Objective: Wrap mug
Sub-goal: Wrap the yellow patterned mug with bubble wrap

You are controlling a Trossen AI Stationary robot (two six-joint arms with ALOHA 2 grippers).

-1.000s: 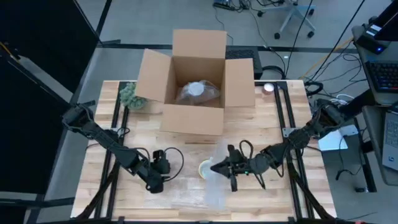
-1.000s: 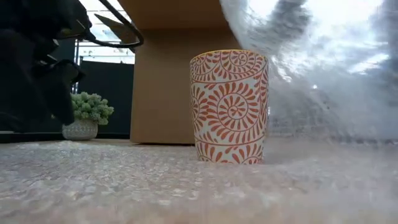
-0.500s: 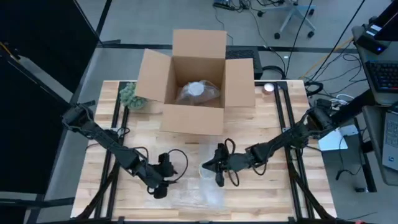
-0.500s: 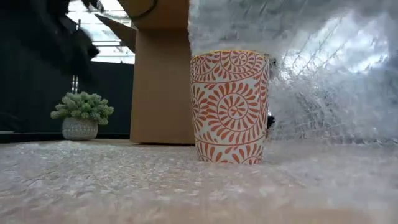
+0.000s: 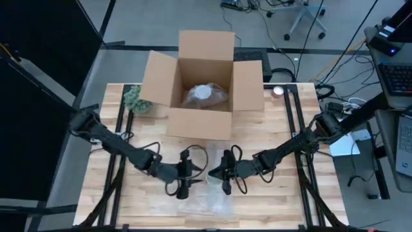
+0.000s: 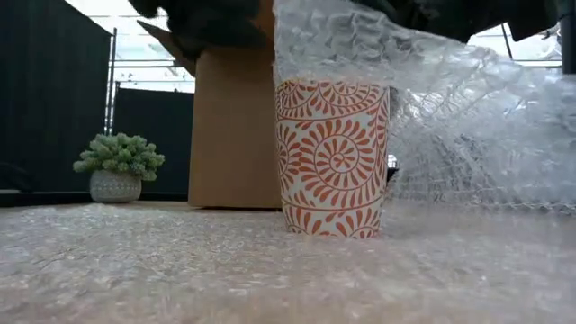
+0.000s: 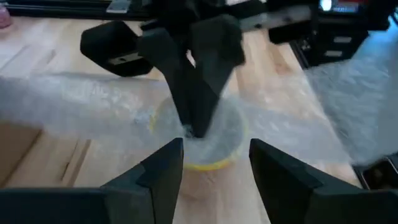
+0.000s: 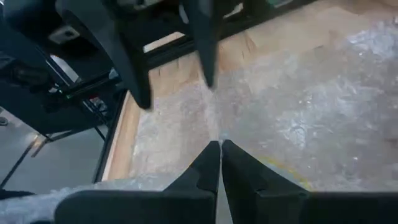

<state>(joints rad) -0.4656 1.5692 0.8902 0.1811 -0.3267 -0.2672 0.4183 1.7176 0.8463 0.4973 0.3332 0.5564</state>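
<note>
standing at the table's far left corner, a plant (image 5: 132, 98) sits just beside the open box (image 5: 201, 82) (something pale and wrapped lies inside). nearer the front, the left gripper (image 5: 187, 181) hovers at the mug's (image 6: 331, 155) left with its fingers (image 7: 159, 175) apart, either side of the rim in the wrist view. the mug stands upright on the wrap (image 6: 270, 270) near the front middle of the table (image 5: 283, 129), a fold of that wrap draped over its top and down its right side. the right gripper (image 5: 224, 178) is just right of the mug, fingers pinched together on the lifted wrap edge.
</note>
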